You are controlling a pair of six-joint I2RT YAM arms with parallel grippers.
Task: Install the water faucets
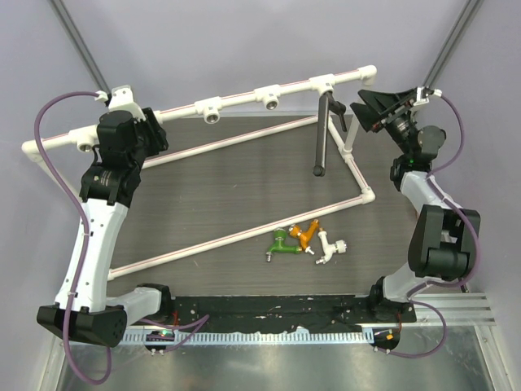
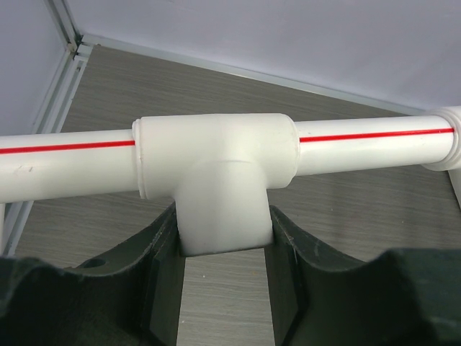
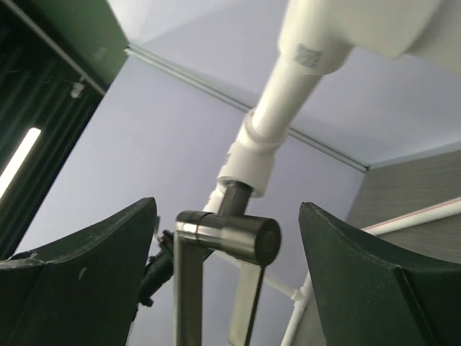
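Note:
The black faucet (image 1: 321, 134) hangs by its top end from the rightmost tee socket (image 1: 326, 83) of the white pipe frame. In the right wrist view its metal body (image 3: 230, 234) sits under a white socket. My right gripper (image 3: 227, 209) is open, with a finger on each side of that body and not touching it; in the top view it (image 1: 363, 110) is just right of the faucet. The green (image 1: 279, 243), orange (image 1: 307, 235) and white (image 1: 330, 247) faucets lie together on the table. My left gripper (image 2: 223, 216) is shut on the second tee socket (image 2: 216, 180) from the left.
The white pipe frame (image 1: 244, 134) spans the dark table, with its raised back rail carrying several tee sockets (image 1: 212, 108). Purple walls and two slanted corner posts (image 1: 81, 45) enclose the back. A black rail runs along the near edge (image 1: 269, 309).

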